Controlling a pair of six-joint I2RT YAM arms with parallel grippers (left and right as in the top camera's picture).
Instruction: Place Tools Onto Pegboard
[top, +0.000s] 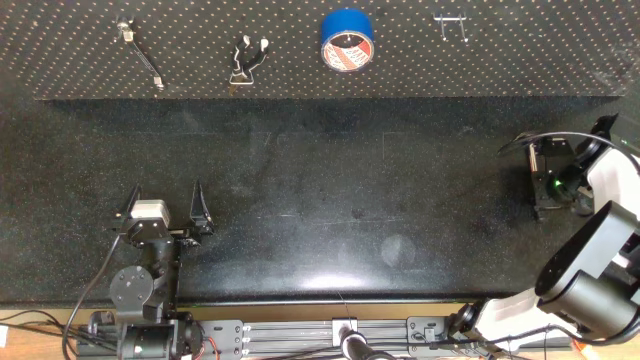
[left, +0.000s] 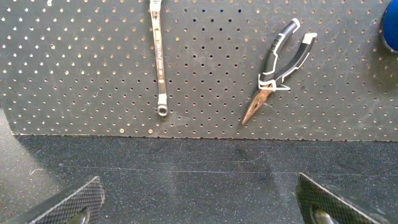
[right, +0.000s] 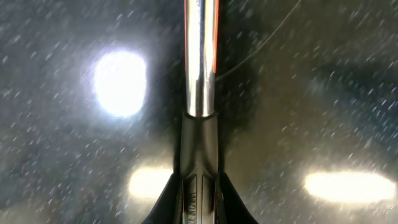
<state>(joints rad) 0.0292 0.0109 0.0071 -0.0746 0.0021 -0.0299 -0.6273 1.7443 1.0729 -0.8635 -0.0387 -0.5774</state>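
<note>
— Tools on the pegboard (top: 300, 80) so far, how many?

— Three, I think. A wrench (left: 160, 56) hangs at the left end. Pliers (left: 280, 62) hang next to it. A roll of blue tape (top: 347, 41) sits on its peg just past the pliers.

— So what is left?

— One wire hook (top: 452, 25) near the right end of the board has nothing on it. I also have one more tool (right: 200, 56) at the right side of the table (top: 350, 180), well away from the board. It has a shiny metal shaft and a black handle. It may be a hammer, but I can't see its head, so I won't say for sure.

— Do you have hold of it?

— My right jaws are closed tight on the black handle, one on each side. The table looks very close under it. I can't tell if the tool is off the table.

— And your other side?

— My left jaws are wide apart with nothing in them. They sit well above the table near my left base, facing the wrench and pliers.

— How far along are you, then?

— Most of the way, I'd say. If that bare hook is for this tool, I have to carry it over and hang it. Then the job looks done.
</note>
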